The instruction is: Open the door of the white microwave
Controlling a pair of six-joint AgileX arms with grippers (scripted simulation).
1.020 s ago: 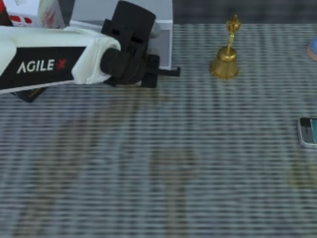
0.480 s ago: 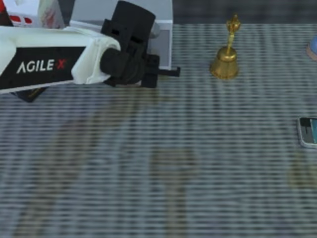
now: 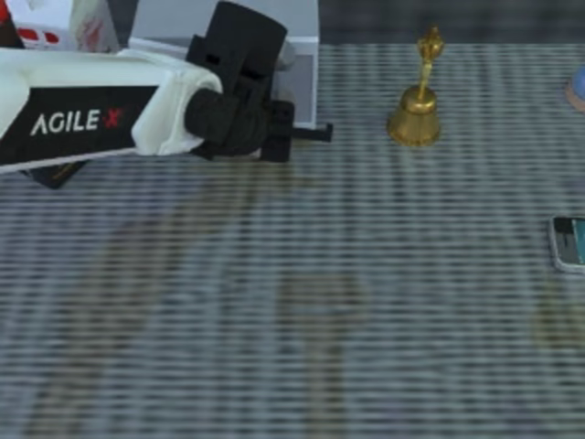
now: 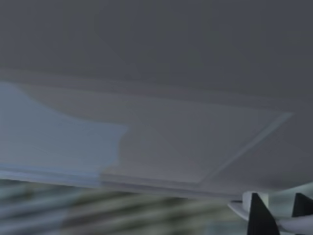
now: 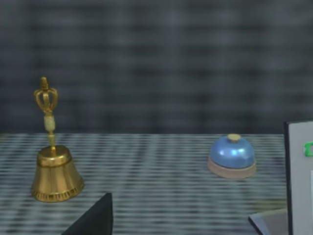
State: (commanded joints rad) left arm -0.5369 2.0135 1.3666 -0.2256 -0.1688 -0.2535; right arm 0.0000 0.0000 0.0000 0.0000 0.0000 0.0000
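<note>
The white microwave [image 3: 183,23] stands at the back left of the table, largely covered by my left arm. My left gripper [image 3: 311,133] sits at the microwave's front right corner, low against its face. In the left wrist view the door [image 4: 161,142] fills the frame as a pale panel with a grey window. The white handle [image 4: 258,198] lies between the dark fingertips [image 4: 259,218] of my left gripper [image 4: 281,215], which is shut on it. My right arm is out of the top view. Only a dark corner of my right gripper [image 5: 100,218] shows.
A white carton with red print [image 3: 64,23] stands left of the microwave. A gold hand bell [image 3: 416,114] [image 5: 55,171] stands right of it. A blue call bell [image 5: 232,155] and a phone [image 3: 569,242] are at the right edge.
</note>
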